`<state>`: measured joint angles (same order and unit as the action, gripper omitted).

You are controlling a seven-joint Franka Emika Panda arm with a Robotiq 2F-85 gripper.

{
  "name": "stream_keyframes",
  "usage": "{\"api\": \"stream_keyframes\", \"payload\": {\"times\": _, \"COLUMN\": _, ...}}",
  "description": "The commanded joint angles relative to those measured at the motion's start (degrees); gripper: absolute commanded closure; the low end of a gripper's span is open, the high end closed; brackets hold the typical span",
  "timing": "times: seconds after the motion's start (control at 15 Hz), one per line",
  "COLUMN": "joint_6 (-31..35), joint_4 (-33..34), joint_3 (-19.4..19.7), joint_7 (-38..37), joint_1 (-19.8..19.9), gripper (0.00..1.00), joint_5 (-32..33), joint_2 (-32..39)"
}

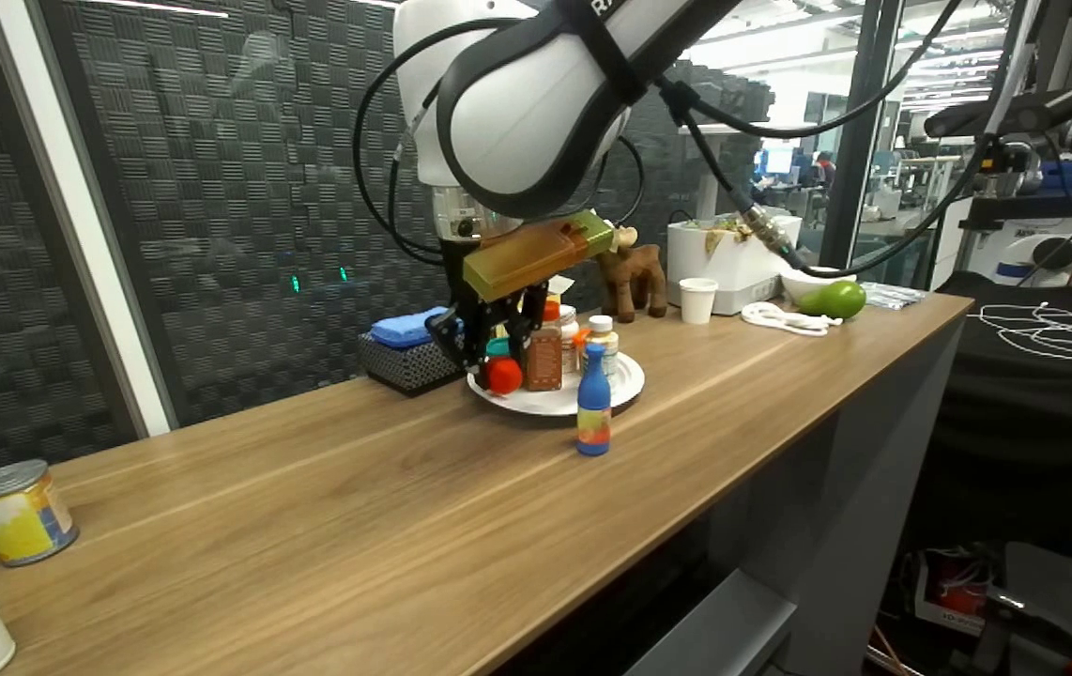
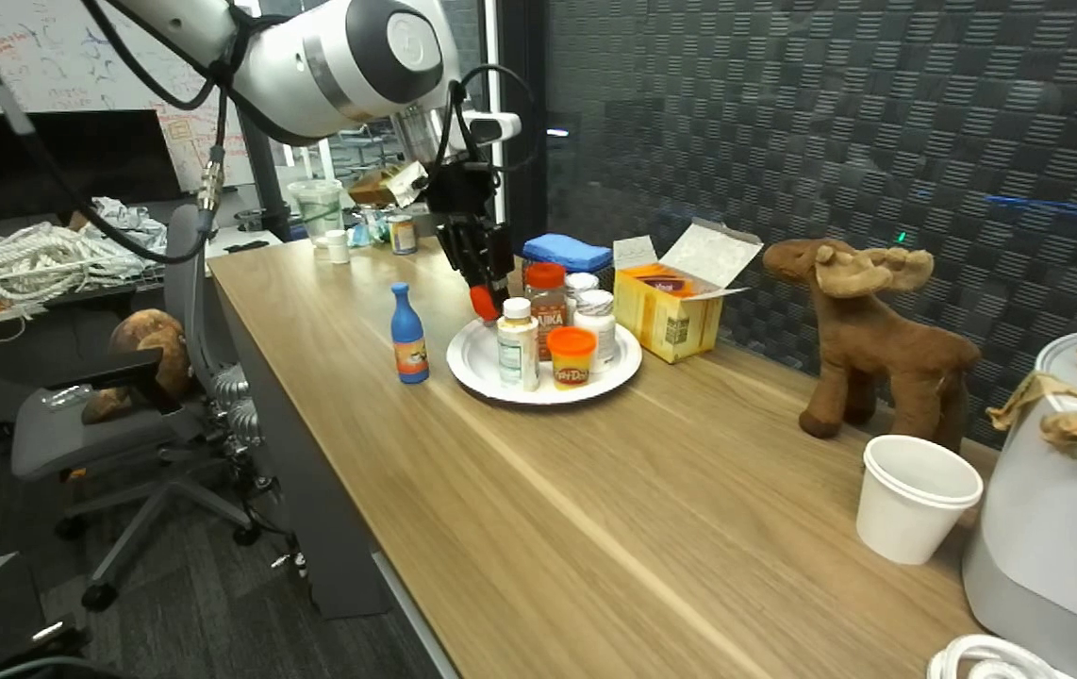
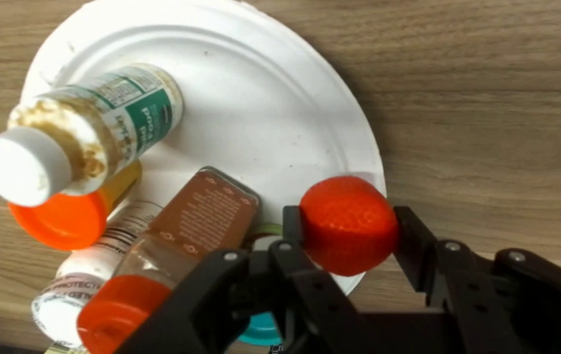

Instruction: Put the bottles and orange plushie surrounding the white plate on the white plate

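My gripper is shut on a round red-orange thing, which may be the plushie. It holds it over the edge of the white plate; I cannot tell whether it touches the plate. In an exterior view, it shows below the fingers. A white-capped bottle, a red-capped spice bottle, a white bottle and an orange-lidded tub stand on the plate. A teal lid is partly hidden by the gripper. A blue bottle stands upright on the table beside the plate.
A yellow box with open flaps and a dark basket with a blue cloth stand behind the plate. A brown moose plushie and a paper cup stand further along. A can is at the far end.
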<state>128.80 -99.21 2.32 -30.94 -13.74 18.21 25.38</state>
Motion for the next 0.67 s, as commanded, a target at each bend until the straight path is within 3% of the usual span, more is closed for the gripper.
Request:
{"api": "stream_keyframes", "payload": {"times": 0.0, "joint_6": 0.4, "joint_4": -0.2, "joint_3": 1.3, "joint_7": -2.3, "joint_1": -1.1, "gripper": 0.68, "joint_5": 3.2, "joint_2": -0.5}}
{"api": "stream_keyframes", "payload": {"times": 0.07, "joint_6": 0.4, "joint_4": -0.3, "joint_3": 1.2, "joint_7": -2.3, "joint_1": -1.1, "gripper": 0.26, "joint_5": 3.4, "joint_2": -0.6}}
{"api": "stream_keyframes", "payload": {"times": 0.2, "joint_6": 0.4, "joint_4": -0.7, "joint_3": 1.0, "joint_7": -2.2, "joint_1": -1.0, "gripper": 0.19, "joint_5": 3.5, "joint_2": -1.1}}
{"api": "stream_keyframes", "payload": {"times": 0.33, "joint_6": -1.4, "joint_4": -0.9, "joint_3": -0.4, "joint_7": -0.2, "joint_1": 0.0, "gripper": 0.03, "joint_5": 0.1, "joint_2": -2.1}}
{"api": "stream_keyframes", "payload": {"times": 0.6, "joint_6": -5.8, "joint_4": -2.6, "joint_3": -0.8, "joint_7": 0.3, "joint_1": 0.6, "gripper": 0.0, "joint_5": -2.2, "joint_2": -5.7}}
